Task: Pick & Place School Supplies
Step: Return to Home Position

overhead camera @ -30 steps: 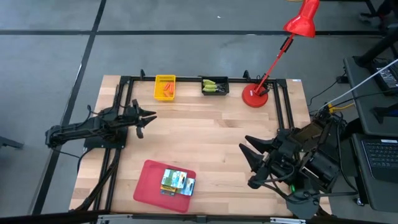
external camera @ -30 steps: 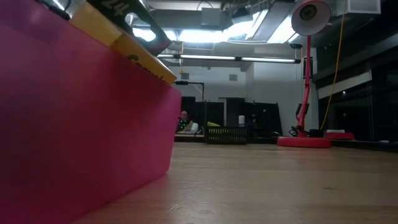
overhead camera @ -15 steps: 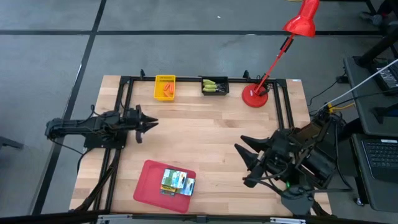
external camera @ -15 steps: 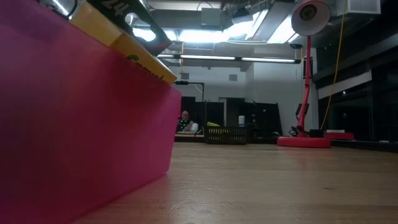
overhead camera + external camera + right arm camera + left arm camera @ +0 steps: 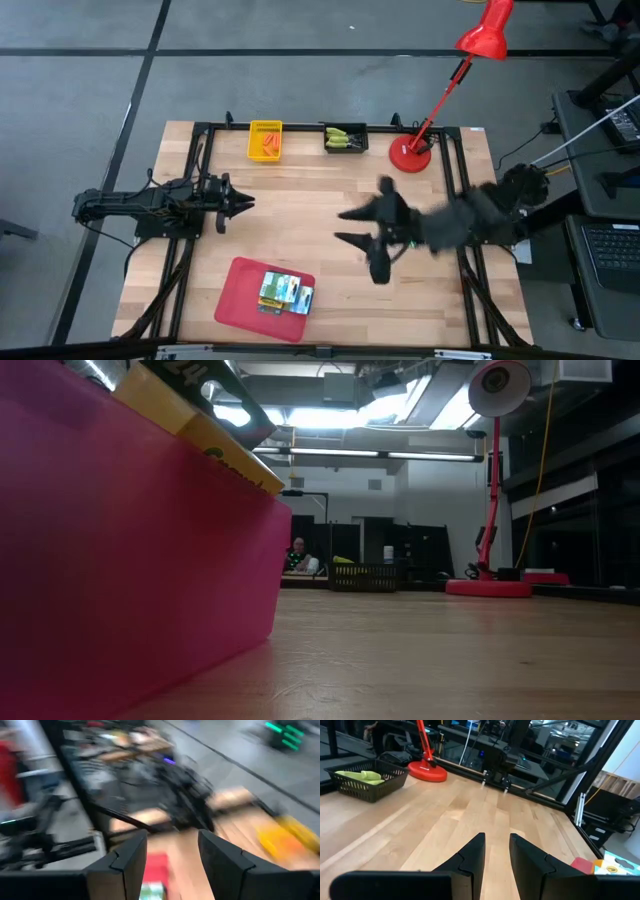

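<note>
Looking across the wooden worktop [image 5: 300, 190]: red tray [image 5: 238, 295] by the front edge, right gripper [image 5: 352, 228] over the middle, fingers apart and empty, left gripper [image 5: 235, 200] at the left edge, narrow gap, empty. Crayon boxes [image 5: 285, 293] lie in the tray. Risk: a low right-arm sweep could clip tray or boxes

From high up we look straight down on the whole table [image 5: 300, 200]. Down low we sit on its top, right beside the red tray [image 5: 130, 560] at left, facing the red lamp [image 5: 492, 490]. Behind the left gripper [image 5: 496, 839] we see that lamp too.
</note>
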Action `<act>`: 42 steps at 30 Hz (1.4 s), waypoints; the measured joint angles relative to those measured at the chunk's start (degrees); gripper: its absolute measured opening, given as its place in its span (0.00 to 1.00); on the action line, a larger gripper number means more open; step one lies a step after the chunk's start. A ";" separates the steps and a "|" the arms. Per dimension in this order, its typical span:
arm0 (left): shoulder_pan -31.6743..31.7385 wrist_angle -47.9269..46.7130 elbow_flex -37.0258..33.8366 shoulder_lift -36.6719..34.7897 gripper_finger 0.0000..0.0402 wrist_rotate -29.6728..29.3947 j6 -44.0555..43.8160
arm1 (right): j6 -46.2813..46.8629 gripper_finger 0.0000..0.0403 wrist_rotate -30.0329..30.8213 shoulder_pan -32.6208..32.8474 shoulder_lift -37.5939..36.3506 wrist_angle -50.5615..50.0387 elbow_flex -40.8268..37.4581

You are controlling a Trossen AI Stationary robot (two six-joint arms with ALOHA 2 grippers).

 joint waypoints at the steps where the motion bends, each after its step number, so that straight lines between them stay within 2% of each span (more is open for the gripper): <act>1: 0.00 0.01 0.00 0.00 0.21 0.02 0.02 | -5.55 0.45 -5.21 -2.05 -0.26 3.66 0.00; 4: 0.00 0.01 0.00 0.00 0.21 0.02 0.01 | -17.48 0.45 -21.06 -8.32 -0.76 12.49 0.03; 7: 0.00 -0.01 0.00 0.00 0.21 0.02 0.00 | -22.30 0.45 -33.61 -13.71 -0.79 14.16 0.07; 14: 0.00 -0.01 0.00 0.00 0.21 0.04 0.03 | -27.37 0.45 -54.37 -21.04 -1.81 14.04 -0.07; 16: 0.00 0.03 0.00 0.00 0.21 0.04 0.01 | -28.76 0.45 -58.14 -21.87 -4.38 15.05 -1.25; 18: 0.00 0.02 0.00 0.00 0.21 0.04 0.03 | -30.54 0.45 -59.00 -22.19 -8.24 17.02 -4.32; 20: 0.00 0.11 0.00 0.00 0.21 0.04 0.03 | -31.74 0.45 -59.23 -22.85 -13.34 19.47 -10.81; 27: 0.00 0.07 0.00 0.00 0.21 0.04 0.03 | -27.58 0.45 -54.93 -26.42 -36.85 37.83 -46.56; 35: 0.00 0.06 0.00 0.00 0.21 0.04 0.03 | -19.31 0.45 -45.45 -27.08 -62.30 48.51 -79.98; 38: 0.00 0.08 0.00 0.00 0.21 0.04 0.03 | -16.75 0.45 -45.68 -27.06 -69.57 51.98 -89.19; 42: 0.00 0.08 0.00 0.00 0.21 0.04 0.04 | -17.74 0.45 -48.88 -27.06 -77.72 53.41 -98.05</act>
